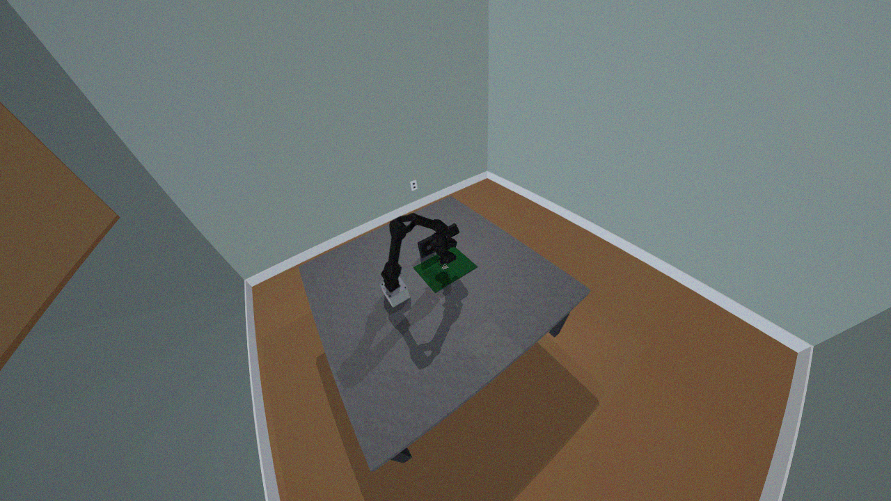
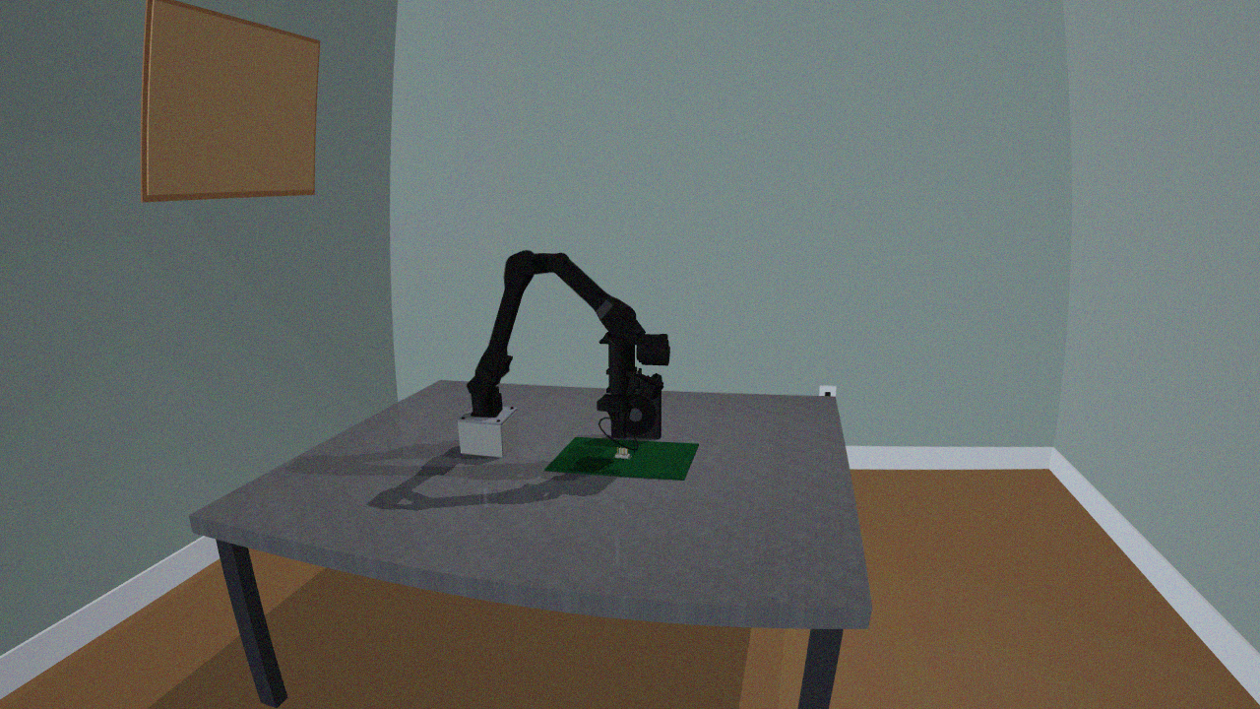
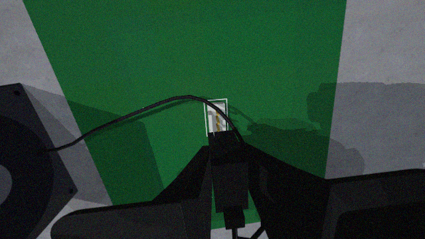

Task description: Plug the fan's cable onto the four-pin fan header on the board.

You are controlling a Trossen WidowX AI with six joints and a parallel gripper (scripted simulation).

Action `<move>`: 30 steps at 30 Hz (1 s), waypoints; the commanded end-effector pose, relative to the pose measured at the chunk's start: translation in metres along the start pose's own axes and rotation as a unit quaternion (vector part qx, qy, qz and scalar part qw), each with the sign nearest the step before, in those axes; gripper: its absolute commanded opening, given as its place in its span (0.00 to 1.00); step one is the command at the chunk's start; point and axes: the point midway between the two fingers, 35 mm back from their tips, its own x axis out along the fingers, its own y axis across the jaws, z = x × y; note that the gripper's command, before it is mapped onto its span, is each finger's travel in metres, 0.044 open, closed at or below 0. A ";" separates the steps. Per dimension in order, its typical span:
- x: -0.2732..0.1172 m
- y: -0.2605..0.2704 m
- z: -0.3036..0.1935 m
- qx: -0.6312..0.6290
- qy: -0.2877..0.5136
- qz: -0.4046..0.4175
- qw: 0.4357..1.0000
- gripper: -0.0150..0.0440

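My gripper (image 1: 445, 260) (image 2: 623, 433) (image 3: 223, 150) points down over the green board (image 1: 462, 264) (image 2: 664, 463) (image 3: 166, 50). It is shut on the black plug (image 3: 230, 186). The white four-pin header (image 1: 445, 266) (image 2: 622, 455) (image 3: 213, 124) lies just beyond the plug in the wrist view, its row of gold pins running up and down there. The plug's front end hides the header's near end. Whether they touch cannot be told. The black cable (image 3: 189, 97) arches across the header's far end toward the right finger. The black fan (image 1: 426, 248) (image 2: 653, 428) (image 3: 63, 176) stands beside the board.
The grey table (image 1: 498, 298) (image 2: 748, 529) carries the board, the fan and the arm's white base (image 1: 397, 293) (image 2: 480, 436). The cable runs from the fan over the board, close to the fingers. Arm shadows fall on the board and table.
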 end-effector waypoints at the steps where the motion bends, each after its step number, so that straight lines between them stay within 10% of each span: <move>1: -0.002 -0.001 0.003 0.014 -0.003 -0.002 1.000 0.25; 30: 0.019 -0.002 0.009 0.010 -0.003 -0.002 1.000 0.25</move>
